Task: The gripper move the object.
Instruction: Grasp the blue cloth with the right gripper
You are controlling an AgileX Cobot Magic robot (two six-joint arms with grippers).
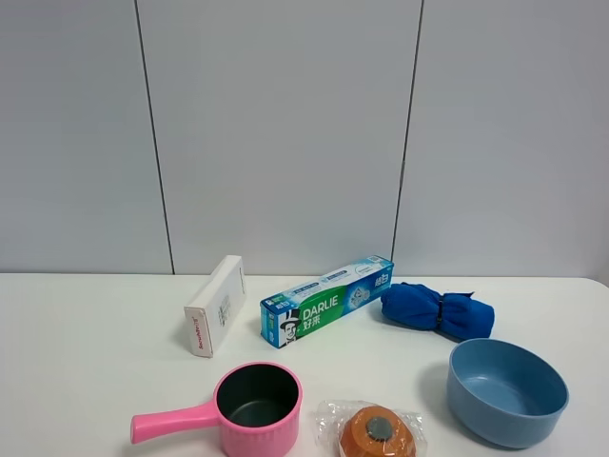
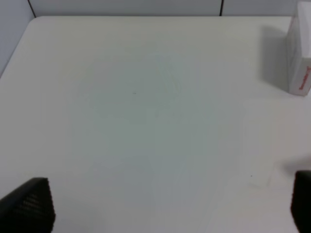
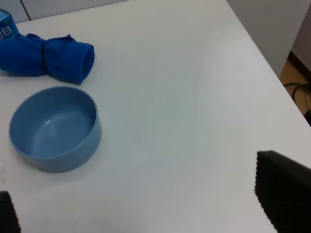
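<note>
On the white table (image 1: 76, 333) lie a white box (image 1: 215, 305), a green-blue Darlie toothpaste box (image 1: 326, 300), a rolled blue cloth (image 1: 438, 310), a blue bowl (image 1: 506, 391), a pink saucepan (image 1: 249, 407) and a wrapped orange item (image 1: 378, 433). Neither gripper shows in the exterior high view. My left gripper (image 2: 167, 196) is open and empty over bare table, with the white box (image 2: 300, 58) off to one side. My right gripper (image 3: 141, 194) is open and empty over bare table beside the blue bowl (image 3: 53, 127) and the blue cloth (image 3: 48, 58).
A grey panelled wall (image 1: 285, 133) stands behind the table. The table's right edge (image 3: 262, 53) is close to the right gripper, with floor and cables (image 3: 300, 90) beyond it.
</note>
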